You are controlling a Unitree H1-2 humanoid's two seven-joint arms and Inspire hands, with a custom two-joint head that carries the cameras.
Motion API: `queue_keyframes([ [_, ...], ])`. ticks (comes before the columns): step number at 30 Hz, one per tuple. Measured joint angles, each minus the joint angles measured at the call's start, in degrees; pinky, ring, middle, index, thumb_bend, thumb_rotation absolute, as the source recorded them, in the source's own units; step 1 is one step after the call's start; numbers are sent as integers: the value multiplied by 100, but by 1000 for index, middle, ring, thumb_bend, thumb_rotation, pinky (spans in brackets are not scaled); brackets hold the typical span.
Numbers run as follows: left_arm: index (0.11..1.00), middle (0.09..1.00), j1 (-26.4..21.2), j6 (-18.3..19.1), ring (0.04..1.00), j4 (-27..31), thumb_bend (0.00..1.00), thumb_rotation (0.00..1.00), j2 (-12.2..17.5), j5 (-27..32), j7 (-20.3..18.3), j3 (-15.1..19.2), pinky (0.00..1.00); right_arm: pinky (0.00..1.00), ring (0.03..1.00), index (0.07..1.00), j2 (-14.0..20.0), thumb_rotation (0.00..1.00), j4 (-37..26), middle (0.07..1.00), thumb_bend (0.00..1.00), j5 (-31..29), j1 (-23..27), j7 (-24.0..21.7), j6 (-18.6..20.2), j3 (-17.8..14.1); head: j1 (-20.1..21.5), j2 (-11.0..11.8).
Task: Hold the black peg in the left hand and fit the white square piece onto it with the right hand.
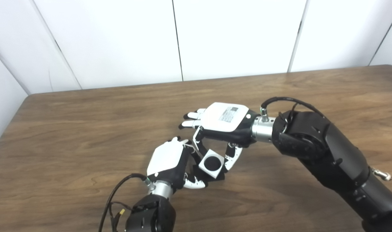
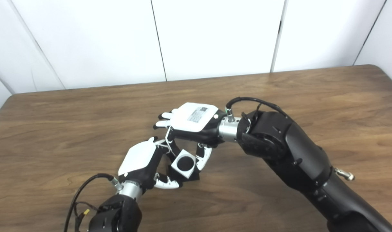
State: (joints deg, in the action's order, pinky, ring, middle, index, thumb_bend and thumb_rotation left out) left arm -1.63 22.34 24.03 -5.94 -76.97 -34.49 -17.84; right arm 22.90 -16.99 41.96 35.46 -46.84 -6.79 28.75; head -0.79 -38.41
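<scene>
Counter (image 1: 86,129) of brown wood carries both arms near its front edge. Right hand (image 1: 226,124) pinches the white square piece (image 1: 211,163) between thumb and fingers (image 1: 196,141). Left hand (image 1: 170,161), just beside it, curls around the black peg (image 1: 196,170), mostly hidden behind the piece.

Over the wooden worktop (image 1: 86,129) we see our two hands meeting near the middle. Our left hand (image 1: 170,161) is curled around the black peg (image 1: 196,170), of which little shows. Our right hand (image 1: 224,124) pinches the white square piece (image 1: 211,163) between thumb and a finger, its round dark hole facing us, touching the left hand's fingers (image 1: 196,183).
</scene>
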Motion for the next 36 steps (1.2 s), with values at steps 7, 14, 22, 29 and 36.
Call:
queue_keyframes([
  [7,486,907,3,2,1000,0,524,54,-3,-25,7,-25,1000,960,1000,491,-29,143,126,957,525,12,-22,0,-38,-1,0,-9],
  [14,486,910,18,20,1000,0,524,56,-30,-25,6,-23,1000,948,1000,491,-33,141,212,956,525,2,-34,24,-88,-28,-35,-35],
  [22,485,908,44,87,1000,10,524,54,-72,-24,-9,-25,1000,937,1000,492,-12,145,422,960,525,0,-42,123,-157,-47,-35,-44],
  [29,486,907,46,89,1000,11,524,55,-68,-31,-7,-46,1000,939,1000,581,-4,199,434,957,733,-5,-65,141,-160,-57,-44,-70],
  [36,490,910,43,93,1000,42,524,60,-50,-117,-69,-79,1000,930,1000,646,49,247,481,945,912,35,-127,143,-121,-115,-53,-88],
])
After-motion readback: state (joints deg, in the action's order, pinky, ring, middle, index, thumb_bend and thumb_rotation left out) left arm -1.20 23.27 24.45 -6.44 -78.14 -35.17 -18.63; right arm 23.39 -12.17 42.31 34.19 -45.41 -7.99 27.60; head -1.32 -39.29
